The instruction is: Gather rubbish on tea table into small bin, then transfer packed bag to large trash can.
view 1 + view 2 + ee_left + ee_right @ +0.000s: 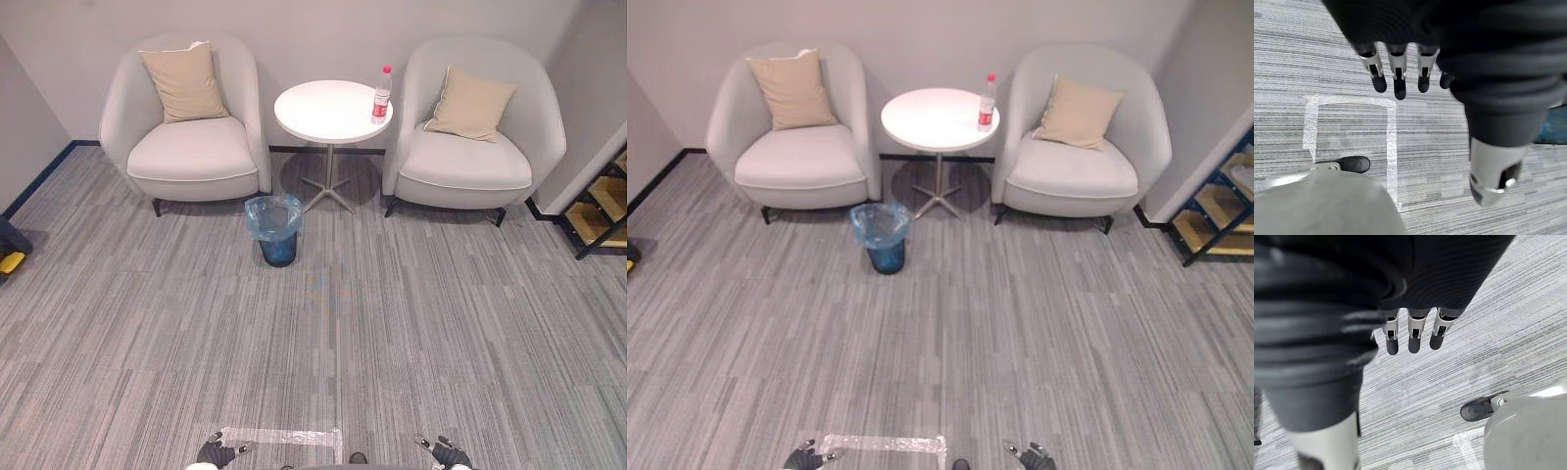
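**A:** How are the arms posed?

**B:** Both are low at the robot's sides. The left hand [217,453] sits at the near edge of the head view, by a taped outline [284,437] on the grey carpet [392,333]. Its fingers [1399,78] point straight down in a row, relaxed, with the thumb apart. It grasps nothing.

**A:** And the other one?

**B:** The right hand [447,453] mirrors it on the opposite side. Its fingers [1413,335] hang straight over the carpet, also released.

**A:** Where's the rubbish?

**B:** A bottle [381,95] with a red cap and label stands upright near the right edge of the round white tea table [318,113], well apart from both hands. The table is between the left armchair [186,157] and the right armchair [468,168], each with a beige cushion [183,83].

**A:** And the small bin [279,251]?

**B:** It's on the carpet just in front of the table, toward the left, lined with a blue bag [272,211].
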### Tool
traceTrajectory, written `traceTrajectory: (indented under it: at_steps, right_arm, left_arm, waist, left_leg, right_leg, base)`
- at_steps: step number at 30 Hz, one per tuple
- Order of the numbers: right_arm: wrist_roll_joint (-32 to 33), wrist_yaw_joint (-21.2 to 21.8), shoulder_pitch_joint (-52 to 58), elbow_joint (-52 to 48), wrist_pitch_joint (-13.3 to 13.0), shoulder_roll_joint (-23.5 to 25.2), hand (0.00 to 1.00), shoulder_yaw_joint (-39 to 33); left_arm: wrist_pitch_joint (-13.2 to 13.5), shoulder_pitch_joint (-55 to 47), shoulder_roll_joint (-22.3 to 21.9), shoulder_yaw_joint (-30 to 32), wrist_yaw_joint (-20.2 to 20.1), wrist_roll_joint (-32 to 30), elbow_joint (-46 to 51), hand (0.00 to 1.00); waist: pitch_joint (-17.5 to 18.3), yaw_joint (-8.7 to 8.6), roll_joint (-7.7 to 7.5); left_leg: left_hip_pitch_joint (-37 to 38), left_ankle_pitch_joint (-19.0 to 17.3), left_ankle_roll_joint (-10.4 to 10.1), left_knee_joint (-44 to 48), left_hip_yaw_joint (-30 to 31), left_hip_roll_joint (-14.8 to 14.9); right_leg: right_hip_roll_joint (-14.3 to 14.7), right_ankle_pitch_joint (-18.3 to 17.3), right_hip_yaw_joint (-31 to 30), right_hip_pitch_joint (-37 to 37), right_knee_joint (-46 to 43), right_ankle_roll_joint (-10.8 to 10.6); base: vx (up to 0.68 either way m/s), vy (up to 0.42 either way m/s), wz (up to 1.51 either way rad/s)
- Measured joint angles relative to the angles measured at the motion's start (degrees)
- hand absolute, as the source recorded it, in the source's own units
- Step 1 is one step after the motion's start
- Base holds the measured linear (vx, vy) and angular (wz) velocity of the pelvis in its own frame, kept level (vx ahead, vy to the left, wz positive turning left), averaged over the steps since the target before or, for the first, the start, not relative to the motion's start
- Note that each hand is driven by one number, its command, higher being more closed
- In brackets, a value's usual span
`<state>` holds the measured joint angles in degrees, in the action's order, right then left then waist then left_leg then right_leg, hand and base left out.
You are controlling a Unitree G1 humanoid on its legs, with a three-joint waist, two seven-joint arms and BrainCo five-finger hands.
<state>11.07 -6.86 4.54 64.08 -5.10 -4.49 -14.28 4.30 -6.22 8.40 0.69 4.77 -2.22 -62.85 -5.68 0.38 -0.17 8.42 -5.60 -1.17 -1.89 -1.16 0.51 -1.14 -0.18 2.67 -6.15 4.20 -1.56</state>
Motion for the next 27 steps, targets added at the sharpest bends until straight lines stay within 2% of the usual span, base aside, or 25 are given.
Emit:
traceTrajectory:
  at_steps: [17, 22, 27]
  right_arm:
    - [-1.22, 0.03, -0.01, -0.07, 0.01, -0.08, 0.00, 1.01]
    - [-1.49, 0.06, -1.44, -0.19, 0.30, 0.23, 0.00, 1.28]
    - [-1.51, 0.08, -2.33, -0.70, 0.38, 0.55, 0.00, 1.31]
  left_arm:
    - [0.01, 0.01, 0.15, -0.24, 0.01, -0.03, -0.23, 0.00]
    - [-0.09, 1.25, 0.89, -1.86, -0.04, 0.02, -0.91, 0.00]
    - [-0.20, 2.80, 1.32, -1.85, 0.01, 0.09, -0.90, 0.00]
  waist:
    - [0.10, 0.08, -0.23]
    - [-0.55, 0.16, -0.57]
    - [-2.00, -0.18, -0.92]
  left_leg:
    - [0.39, -0.02, 0.01, -0.35, -1.25, 0.11]
    - [-2.22, -0.05, 0.02, 0.17, -4.40, 0.46]
    - [-3.54, -1.16, -0.12, 2.22, -6.28, 0.51]
  right_leg:
    - [0.15, 0.14, -1.14, 0.25, 0.05, -0.05]
    - [0.60, -0.54, -3.57, 6.09, -4.55, -0.33]
    - [0.38, -3.73, -3.43, 10.23, -11.13, 0.16]
  base:
    - [-0.01, -0.011, -0.03]
    - [-0.04, -0.011, -0.30]
    - [-0.04, -0.013, -0.20]
